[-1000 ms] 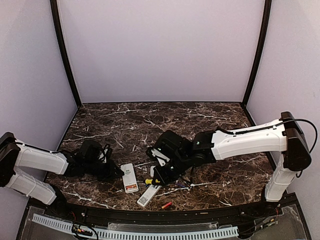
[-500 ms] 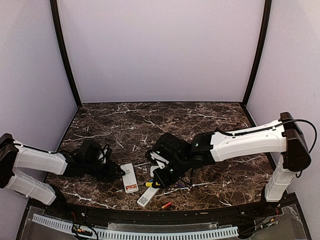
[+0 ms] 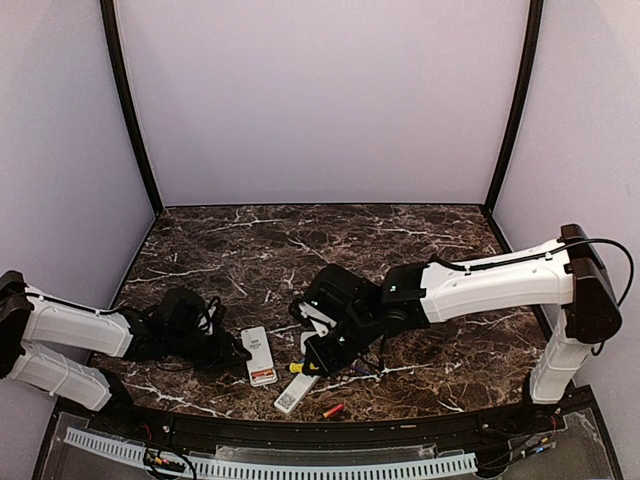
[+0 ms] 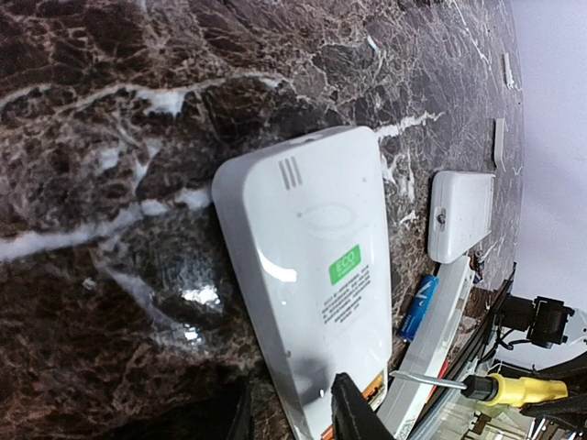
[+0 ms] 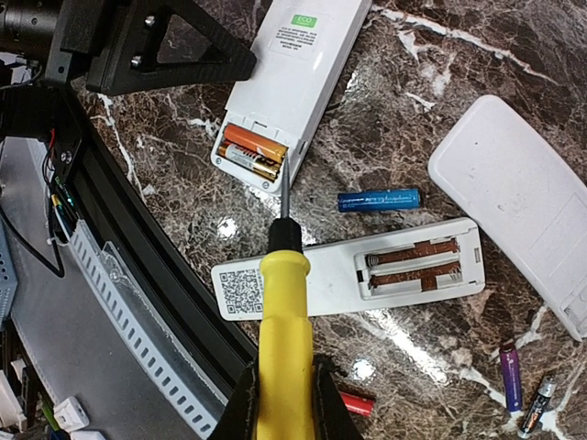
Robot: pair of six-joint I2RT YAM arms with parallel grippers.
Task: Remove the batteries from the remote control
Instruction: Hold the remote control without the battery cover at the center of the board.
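- Right gripper [image 5: 284,392] is clamped on the yellow handle of a screwdriver [image 5: 284,321].
- The screwdriver tip sits at the open battery bay of the remote [image 5: 295,78], touching or just above it; I cannot tell which.
- Two orange batteries [image 5: 251,151] lie side by side in that bay, at the remote's near end.
- Left gripper [image 3: 237,350] is low at the remote's left edge. One finger [image 4: 353,414] overlaps the casing. Grip or plain contact: I cannot tell.
- Second remote [image 5: 344,275] lies just nearer on the table [image 3: 400,250], bay open and empty.
- Blue battery [image 5: 378,200] lies loose between the two remotes.
- Red battery [image 3: 333,410] lies near the table's front edge.
- Purple battery [image 5: 510,374] lies to the right, with a black-and-orange one [image 5: 537,405] beside it.
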